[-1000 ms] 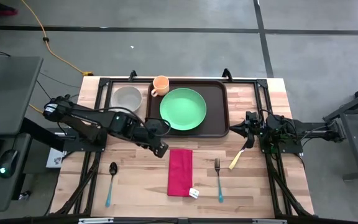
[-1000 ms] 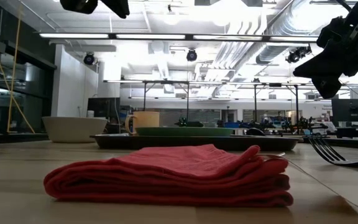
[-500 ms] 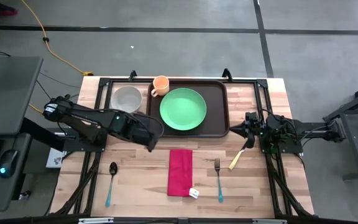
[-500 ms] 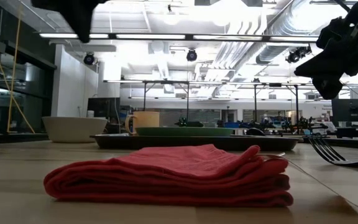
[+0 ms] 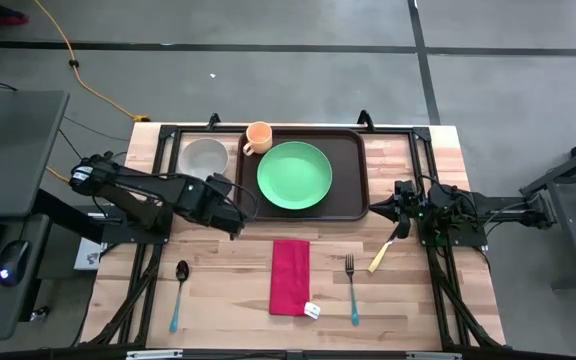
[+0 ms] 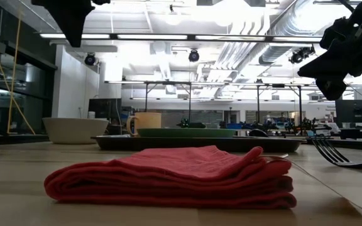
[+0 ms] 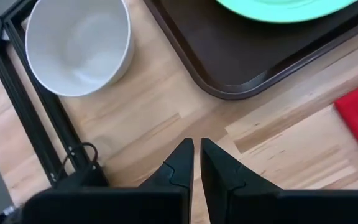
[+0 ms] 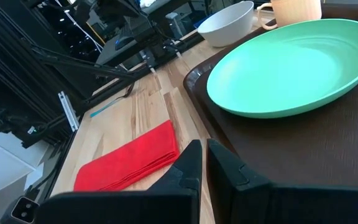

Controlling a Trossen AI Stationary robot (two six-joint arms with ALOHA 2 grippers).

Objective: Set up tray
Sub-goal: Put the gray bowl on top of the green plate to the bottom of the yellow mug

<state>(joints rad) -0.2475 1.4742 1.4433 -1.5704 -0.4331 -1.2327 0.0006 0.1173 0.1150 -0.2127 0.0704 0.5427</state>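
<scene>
The wooden tabletop (image 5: pixel 228 290) spreads wide under both arms. At its far side, centred, lies the dark brown tray (image 5: pixel 348 170), flat on the wood, and the round green plate (image 5: pixel 294 175) sits inside it, filling most of the tray's left and middle. An orange mug (image 5: pixel 258 136) stands at the tray's far left corner, and a white bowl (image 5: pixel 205 158) rests on the bare wood just left of the tray.

Nearer the front edge, a folded red napkin (image 5: pixel 289 276) lies in the middle, with a small white tag (image 5: pixel 312 311) at its near right corner. A fork (image 5: pixel 352 288) lies right of the napkin, a blue-handled spoon (image 5: pixel 177 295) well to the left, and a pale-handled knife (image 5: pixel 385 252) lies angled towards the right arm.

The left pincer (image 7: pixel 196 163) hovers over bare wood just near of the tray's near left corner, its two dark fingers slightly apart with nothing between them. The right pincer (image 8: pixel 201 163) waits at the tray's right end, fingers closed up and empty.
</scene>
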